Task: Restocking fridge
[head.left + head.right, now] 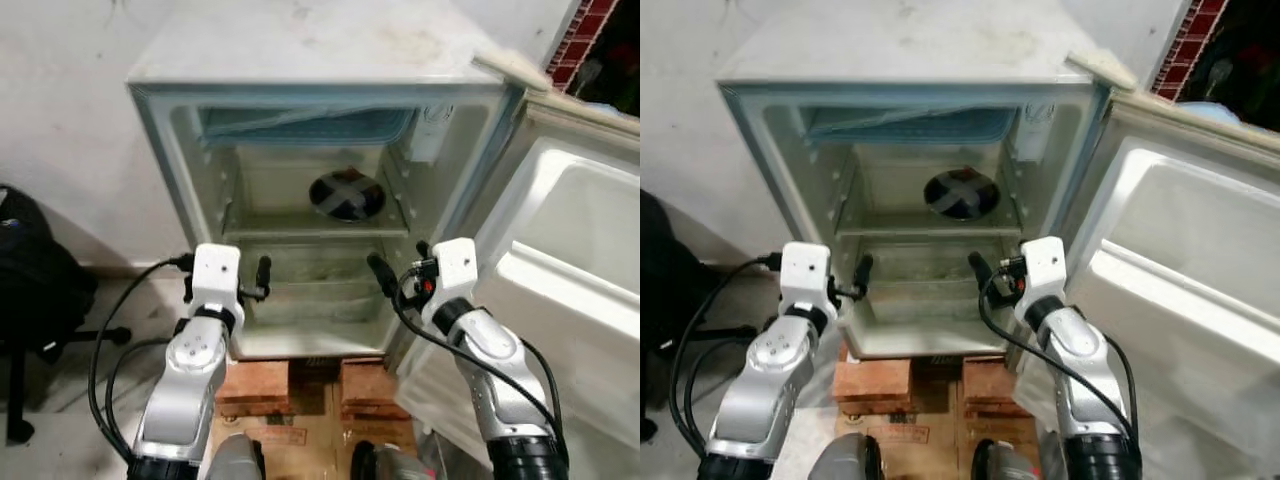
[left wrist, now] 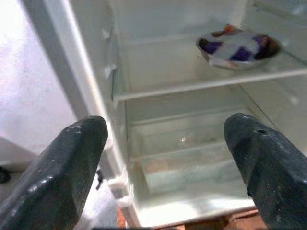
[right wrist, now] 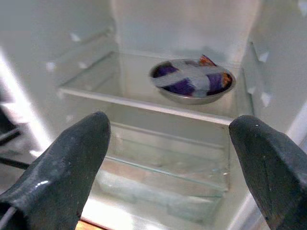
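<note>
Glossy white plastic fridge [image 1: 190,150], clear glass shelf [image 3: 144,103], metal bowl [image 3: 192,96].

- A plain, rough corner of a home: small white fridge [image 1: 320,60] standing open against a bare plastered wall [image 1: 60,100].
- Fridge propped on red bricks [image 1: 255,385] over a concrete floor [image 1: 60,440].
- Black backpack [image 1: 30,270] beside it.

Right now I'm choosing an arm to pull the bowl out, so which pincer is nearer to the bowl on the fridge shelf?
Right, by a small margin. The right pincer hangs just below and right of the bowl. The left pincer sits below it, further off to the left. Both are open and empty at the fridge mouth.
</note>
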Tool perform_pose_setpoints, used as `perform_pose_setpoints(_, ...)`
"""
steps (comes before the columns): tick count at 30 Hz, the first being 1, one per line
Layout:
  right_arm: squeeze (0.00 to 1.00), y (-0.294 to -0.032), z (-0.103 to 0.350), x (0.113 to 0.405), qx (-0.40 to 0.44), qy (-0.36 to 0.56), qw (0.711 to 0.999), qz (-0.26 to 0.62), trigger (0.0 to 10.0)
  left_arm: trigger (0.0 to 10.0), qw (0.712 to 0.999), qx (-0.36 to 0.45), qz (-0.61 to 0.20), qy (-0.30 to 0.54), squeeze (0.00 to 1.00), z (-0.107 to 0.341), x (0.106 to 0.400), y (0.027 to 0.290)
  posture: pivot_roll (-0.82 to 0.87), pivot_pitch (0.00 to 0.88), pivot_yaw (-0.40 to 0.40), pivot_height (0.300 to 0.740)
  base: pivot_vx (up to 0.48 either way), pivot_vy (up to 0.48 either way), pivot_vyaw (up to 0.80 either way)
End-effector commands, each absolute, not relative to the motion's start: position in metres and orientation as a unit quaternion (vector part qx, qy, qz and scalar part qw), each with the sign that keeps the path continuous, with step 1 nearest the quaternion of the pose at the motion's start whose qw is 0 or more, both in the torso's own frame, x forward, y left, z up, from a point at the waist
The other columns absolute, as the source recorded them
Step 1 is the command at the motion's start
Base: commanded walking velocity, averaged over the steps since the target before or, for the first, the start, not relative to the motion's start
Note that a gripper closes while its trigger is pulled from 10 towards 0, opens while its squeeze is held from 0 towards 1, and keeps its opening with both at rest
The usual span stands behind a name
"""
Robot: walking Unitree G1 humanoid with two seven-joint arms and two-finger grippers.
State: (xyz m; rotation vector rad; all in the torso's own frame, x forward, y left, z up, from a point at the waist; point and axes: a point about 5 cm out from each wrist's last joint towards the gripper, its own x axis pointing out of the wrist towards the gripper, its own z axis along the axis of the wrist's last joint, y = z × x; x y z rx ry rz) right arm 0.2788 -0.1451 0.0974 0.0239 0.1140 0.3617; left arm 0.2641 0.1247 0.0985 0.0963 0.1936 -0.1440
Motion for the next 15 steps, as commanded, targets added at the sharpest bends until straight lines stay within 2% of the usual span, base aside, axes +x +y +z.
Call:
perform_pose_setpoints(1, 0.0, -0.145, 0.1031, 0.2827, -0.001, 0.039, 0.982, 0.187, 10.0, 10.0, 0.991, 0.045, -0.079, 0.094, 0.0, 0.1004, 0.2625, 0.1238, 0.01, 0.0, -0.005, 0.74, -0.42, 0.0, 0.0)
perform_pose_setpoints(4, 0.0, -0.147, 0.1037, 0.2829, -0.019, 0.039, 0.985, 0.17, 10.0, 10.0, 0.992, 0.043, -0.081, 0.091, 0.0, 0.1018, 0.2645, 0.1237, 0.01, 0.0, -0.006, 0.74, -0.42, 0.0, 0.0)
perform_pose_setpoints(5, 0.0, -0.1483, 0.1027, 0.2804, 0.016, 0.048, 0.984, 0.174, 10.0, 10.0, 0.992, 0.044, -0.081, 0.088, 0.0, 0.1024, 0.265, 0.1233, 0.0, 0.0, -0.008, 0.74, -0.42, 0.0, 0.0)
perform_pose_setpoints(10, 0.0, -0.1527, 0.1007, 0.2768, 0.031, 0.053, 0.986, 0.152, 10.0, 10.0, 0.992, 0.034, -0.095, 0.069, 0.0, 0.1041, 0.2642, 0.1185, -0.01, 0.0, -0.003, 0.74, -0.394, 0.252, 0.0)
perform_pose_setpoints(15, 0.0, -0.1539, 0.0985, 0.2787, -0.007, 0.063, 0.99, 0.129, 10.0, 10.0, 0.992, 0.023, -0.107, 0.062, 0.0, 0.1065, 0.2645, 0.1179, -0.02, 0.0, 0.004, 0.74, 0.0, 0.0, 0.0)
